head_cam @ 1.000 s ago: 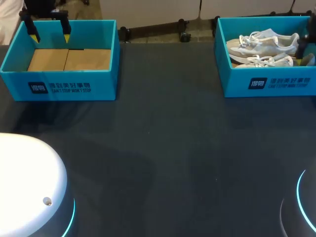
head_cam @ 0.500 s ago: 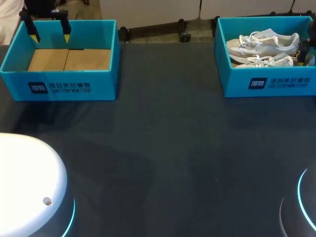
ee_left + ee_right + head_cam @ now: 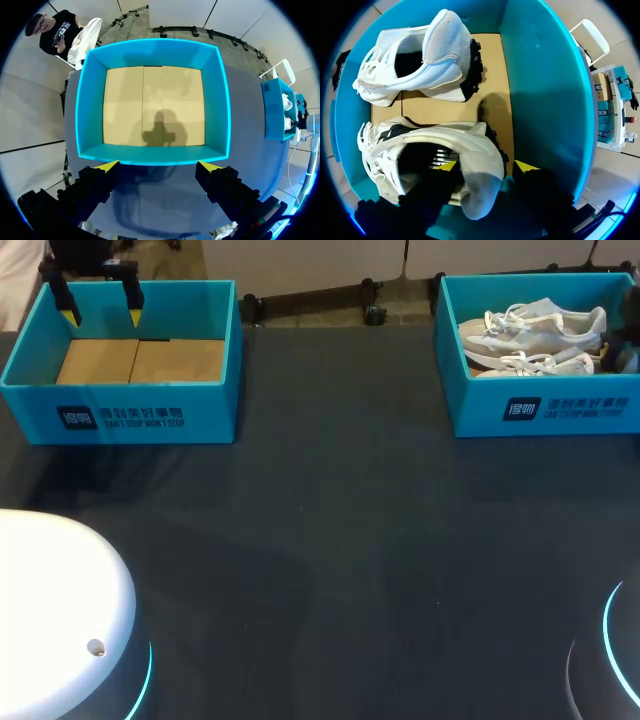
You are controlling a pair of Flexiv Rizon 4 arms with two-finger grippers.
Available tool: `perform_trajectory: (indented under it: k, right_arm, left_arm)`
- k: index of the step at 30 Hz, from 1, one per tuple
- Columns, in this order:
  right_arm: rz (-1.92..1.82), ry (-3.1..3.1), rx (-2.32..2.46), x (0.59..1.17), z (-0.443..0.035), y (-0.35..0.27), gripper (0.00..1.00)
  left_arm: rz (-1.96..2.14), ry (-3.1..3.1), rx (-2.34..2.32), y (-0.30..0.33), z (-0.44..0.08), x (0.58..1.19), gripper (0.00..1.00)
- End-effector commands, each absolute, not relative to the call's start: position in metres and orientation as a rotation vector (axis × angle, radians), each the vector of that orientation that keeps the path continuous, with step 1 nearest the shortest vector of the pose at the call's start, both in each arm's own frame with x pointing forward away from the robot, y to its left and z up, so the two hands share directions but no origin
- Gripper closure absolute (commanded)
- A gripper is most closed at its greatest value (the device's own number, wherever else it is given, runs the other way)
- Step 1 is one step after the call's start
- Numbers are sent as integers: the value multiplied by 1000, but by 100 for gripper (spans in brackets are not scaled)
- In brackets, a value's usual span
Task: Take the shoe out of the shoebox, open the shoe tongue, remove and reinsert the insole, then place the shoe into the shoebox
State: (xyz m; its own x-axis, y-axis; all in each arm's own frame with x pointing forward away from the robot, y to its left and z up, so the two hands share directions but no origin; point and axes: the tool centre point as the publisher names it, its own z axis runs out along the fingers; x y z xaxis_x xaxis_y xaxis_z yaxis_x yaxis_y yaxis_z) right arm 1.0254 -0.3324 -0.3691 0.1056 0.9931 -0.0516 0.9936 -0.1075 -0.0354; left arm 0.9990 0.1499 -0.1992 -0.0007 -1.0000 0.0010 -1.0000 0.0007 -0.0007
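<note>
Two white sneakers lie in the right blue shoebox (image 3: pixel 545 412): the far shoe (image 3: pixel 535 326) and the near shoe (image 3: pixel 535 364). My right gripper (image 3: pixel 618 352) is down in this box at its right end. In the right wrist view the right gripper (image 3: pixel 485 166) straddles the heel of the near shoe (image 3: pixel 470 142), one finger inside the shoe's opening, the other outside the heel, a small gap showing; it is open. The far shoe (image 3: pixel 430 55) lies ahead by the box wall (image 3: pixel 540 90). My left gripper (image 3: pixel 101 312) hangs open over the left box.
The left blue box (image 3: pixel 120 418) at the back left holds only its cardboard floor. In the left wrist view the left gripper (image 3: pixel 157 167) hovers over the near rim of the left box (image 3: pixel 90 110). Dark tabletop (image 3: pixel 330 540) spreads between the boxes.
My right gripper has sunk lower at the shoebox's right end and its fingers have drawn closer around the near shoe's heel. The left arm has not moved.
</note>
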Motion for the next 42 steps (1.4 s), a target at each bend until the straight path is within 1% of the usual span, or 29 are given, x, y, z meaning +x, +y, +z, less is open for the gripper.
perform_trajectory:
  k: [1, 2, 4, 15, 30, 42]
  right_arm:
    - [-102, 2091, 2332, 1026, -372, -331, 62]
    - [-93, 2088, 2337, 1025, -372, -331, 71]
    - [-90, 2082, 2345, 1024, -374, -331, 100]
    - [-41, 2009, 2344, 1015, -356, -332, 100]
    - [-67, 1850, 2383, 1030, -308, -339, 100]
    - [-91, 1745, 2436, 1039, -255, -337, 100]
  left_arm:
    - [1, -2222, 2221, 150, -200, 999, 0]
    - [1, -2222, 2221, 150, -200, 999, 0]
    - [1, -2222, 2221, 150, -200, 999, 0]
    - [1, -2222, 2221, 150, -200, 999, 0]
    - [1, -2222, 2221, 150, -200, 999, 0]
    - [1, -2222, 2221, 150, -200, 999, 0]
